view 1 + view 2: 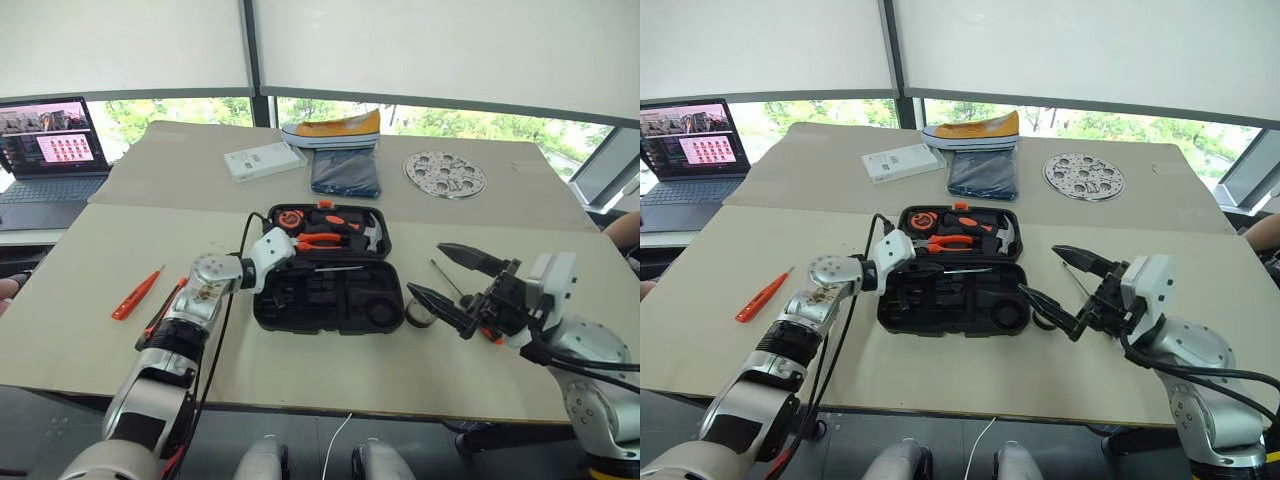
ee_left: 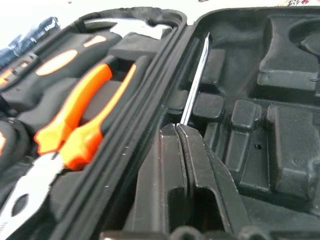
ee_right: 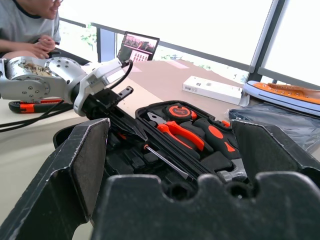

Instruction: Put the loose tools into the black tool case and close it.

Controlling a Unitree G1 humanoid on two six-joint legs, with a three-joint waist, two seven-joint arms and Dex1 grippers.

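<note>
Beige table (image 1: 90, 300) — blinds-shaded windows (image 1: 420, 50) behind.

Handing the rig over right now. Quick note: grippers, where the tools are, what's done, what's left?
Left gripper: shut over the open case, with a screwdriver's steel shaft running out past its fingertips; the handle is hidden, so the grip is unconfirmed.
Right gripper: open, empty, above the table to the right of the case.
Loose on the table: tester pen and utility knife left of the case, tape roll and second screwdriver on its right.
Done: pliers, hammer and tape measure seated.
Left: seat the screwdriver, load the other four, close the case.
</note>
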